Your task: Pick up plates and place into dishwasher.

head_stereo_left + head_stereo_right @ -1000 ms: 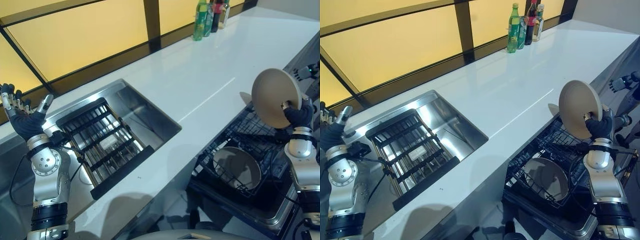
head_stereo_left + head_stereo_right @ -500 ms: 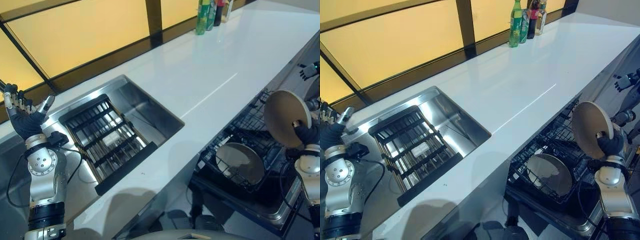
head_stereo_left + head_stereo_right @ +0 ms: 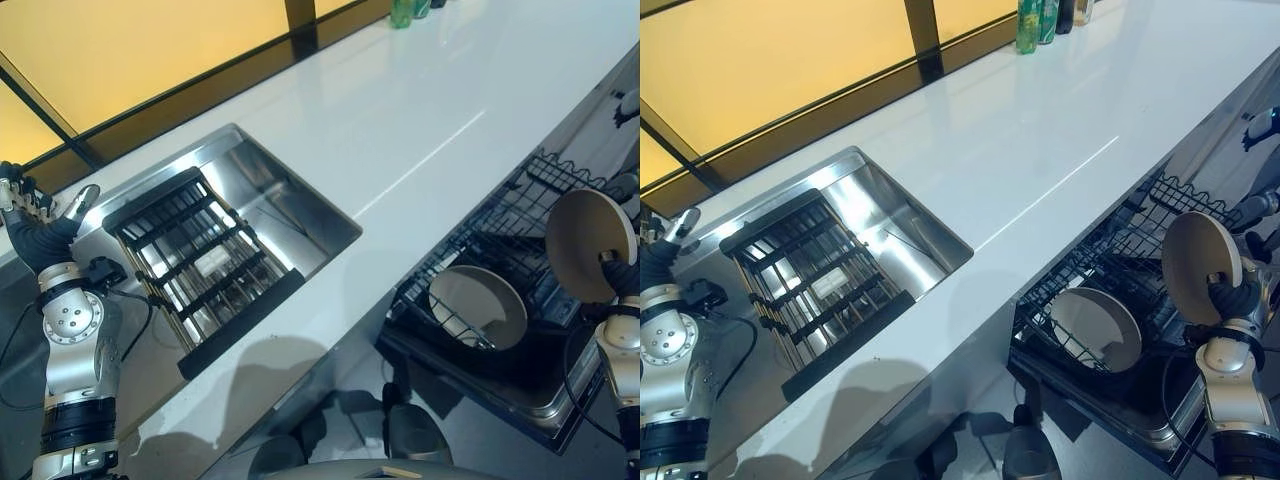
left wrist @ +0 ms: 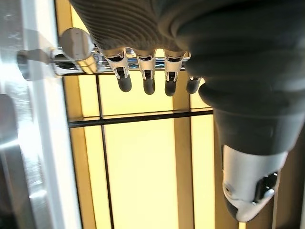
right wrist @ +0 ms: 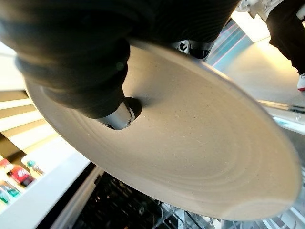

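My right hand (image 3: 622, 276) pinches the rim of a beige plate (image 3: 588, 243), held upright above the right part of the pulled-out black dishwasher rack (image 3: 500, 250). From the wrist camera the plate (image 5: 190, 162) shows close up with the thumb pressed on its face. A second beige plate (image 3: 480, 305) leans in the rack's front left part. At the far left my left hand (image 3: 38, 222) is raised beside the sink (image 3: 270, 195), fingers straight and holding nothing; its fingers (image 4: 147, 76) are spread against the yellow wall.
A black slatted drying rack (image 3: 200, 265) lies in the steel sink. The white counter (image 3: 420, 110) runs from the sink to several bottles (image 3: 1035, 15) at the far end. The open dishwasher door (image 3: 520, 400) juts out below the rack.
The right hand has brought the plate down and to the right, from above the counter edge to just over the rack. The camera has tilted downward. The left hand keeps its raised pose.
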You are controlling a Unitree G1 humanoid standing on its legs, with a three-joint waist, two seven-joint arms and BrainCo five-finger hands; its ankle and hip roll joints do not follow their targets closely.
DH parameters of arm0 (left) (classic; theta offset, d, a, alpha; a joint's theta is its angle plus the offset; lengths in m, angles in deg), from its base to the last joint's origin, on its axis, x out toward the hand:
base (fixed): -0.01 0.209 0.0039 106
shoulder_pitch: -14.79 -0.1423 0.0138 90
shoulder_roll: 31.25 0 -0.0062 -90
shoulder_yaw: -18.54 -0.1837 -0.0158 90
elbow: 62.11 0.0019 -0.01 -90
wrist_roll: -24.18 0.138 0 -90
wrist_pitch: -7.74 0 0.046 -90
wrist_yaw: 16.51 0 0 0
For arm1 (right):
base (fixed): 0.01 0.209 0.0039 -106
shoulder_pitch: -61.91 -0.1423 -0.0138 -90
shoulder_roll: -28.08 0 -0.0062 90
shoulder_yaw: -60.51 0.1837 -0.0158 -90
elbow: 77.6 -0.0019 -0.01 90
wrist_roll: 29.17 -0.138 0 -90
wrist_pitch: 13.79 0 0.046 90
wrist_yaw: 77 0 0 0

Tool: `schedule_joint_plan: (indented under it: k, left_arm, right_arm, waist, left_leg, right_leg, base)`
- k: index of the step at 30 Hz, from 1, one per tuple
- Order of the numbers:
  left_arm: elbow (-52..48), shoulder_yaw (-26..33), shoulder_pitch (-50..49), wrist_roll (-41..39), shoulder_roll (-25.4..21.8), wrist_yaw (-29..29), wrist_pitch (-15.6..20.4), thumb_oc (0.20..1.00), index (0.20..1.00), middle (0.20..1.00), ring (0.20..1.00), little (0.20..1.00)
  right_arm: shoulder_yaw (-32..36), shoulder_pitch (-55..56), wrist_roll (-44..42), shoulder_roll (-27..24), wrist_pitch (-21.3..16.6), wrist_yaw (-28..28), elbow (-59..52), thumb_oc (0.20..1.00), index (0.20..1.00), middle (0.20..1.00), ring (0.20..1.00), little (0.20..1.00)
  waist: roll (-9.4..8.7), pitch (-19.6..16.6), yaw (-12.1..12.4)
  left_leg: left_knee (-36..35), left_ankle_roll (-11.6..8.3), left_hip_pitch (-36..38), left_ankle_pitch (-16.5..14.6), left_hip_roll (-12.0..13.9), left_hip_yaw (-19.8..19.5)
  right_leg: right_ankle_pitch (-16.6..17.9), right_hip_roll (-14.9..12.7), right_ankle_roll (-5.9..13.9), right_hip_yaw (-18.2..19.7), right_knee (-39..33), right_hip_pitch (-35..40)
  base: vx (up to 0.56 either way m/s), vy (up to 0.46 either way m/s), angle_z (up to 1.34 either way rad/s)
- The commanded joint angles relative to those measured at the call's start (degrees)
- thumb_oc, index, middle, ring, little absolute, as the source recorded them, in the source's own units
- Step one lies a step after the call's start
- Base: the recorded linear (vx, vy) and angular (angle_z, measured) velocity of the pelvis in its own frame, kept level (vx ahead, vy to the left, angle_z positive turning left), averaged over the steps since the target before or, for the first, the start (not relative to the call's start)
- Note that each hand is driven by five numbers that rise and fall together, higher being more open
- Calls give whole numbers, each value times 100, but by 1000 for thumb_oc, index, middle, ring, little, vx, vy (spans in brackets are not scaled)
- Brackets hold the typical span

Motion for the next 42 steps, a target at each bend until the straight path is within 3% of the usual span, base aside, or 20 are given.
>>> schedule_joint_plan:
  k: [1,9,23,29,34,41,42]
  left_arm:
    - [-304,-180,109,-56,-360,214,373,1000,1000,1000,1000,1000]
    - [-227,-390,306,76,-282,546,522,1000,1000,1000,1000,1000]
    - [-74,-709,831,27,-516,972,853,1000,1000,1000,1000,1000]
    - [-47,-824,1070,-43,-659,1014,855,1000,1000,1000,1000,1000]
    - [15,-824,1165,-86,-778,983,852,1000,1000,1000,1000,1000]
    - [131,-817,1257,-141,-857,844,857,1000,1000,1000,1000,1000]
    - [129,-814,1258,-142,-858,844,850,1000,1000,1000,1000,1000]
  right_arm:
    - [-238,-471,-79,-495,-357,209,-83,200,200,200,200,200]
    - [-628,-802,-24,-1045,-255,972,205,200,200,200,200,200]
    - [-1644,-2151,545,-1891,-260,1195,1232,200,200,200,200,200]
    - [-2168,-2529,855,-2022,-444,1674,1517,200,200,200,200,200]
    - [-2521,-2638,482,-2092,-461,2171,1620,200,200,200,200,200]
    - [-2477,-2578,296,-2009,-524,1853,1862,200,200,200,200,200]
    - [-2439,-2555,310,-1983,-512,1802,1854,250,250,250,250,250]
  waist:
    - [-266,-272,43]
    - [-82,-52,-18]
    - [215,577,6]
    - [251,676,66]
    - [222,696,106]
    - [162,640,134]
    - [154,630,131]
  left_leg:
    - [374,1,-402,281,421,-99]
    - [212,-208,-697,610,588,-132]
    - [130,-262,-1324,842,508,-210]
    - [71,-263,-1454,900,475,-211]
    - [78,-280,-1477,919,492,-209]
    - [30,-280,-1427,910,512,-173]
    - [16,-277,-1406,902,512,-162]
  right_leg:
    - [132,-276,335,341,-302,68]
    - [-47,-222,196,233,-90,-265]
    - [40,-266,111,250,42,-998]
    - [72,-310,112,183,11,-1108]
    - [65,-339,103,112,-30,-1043]
    - [59,-352,120,45,-107,-919]
    - [67,-359,130,39,-138,-888]
  base:
    - [-28,-46,2]
    - [-55,6,8]
    - [-106,-3,5]
    - [-74,-15,1]
    - [-30,-35,2]
    - [-33,-18,9]
    - [-30,2,5]
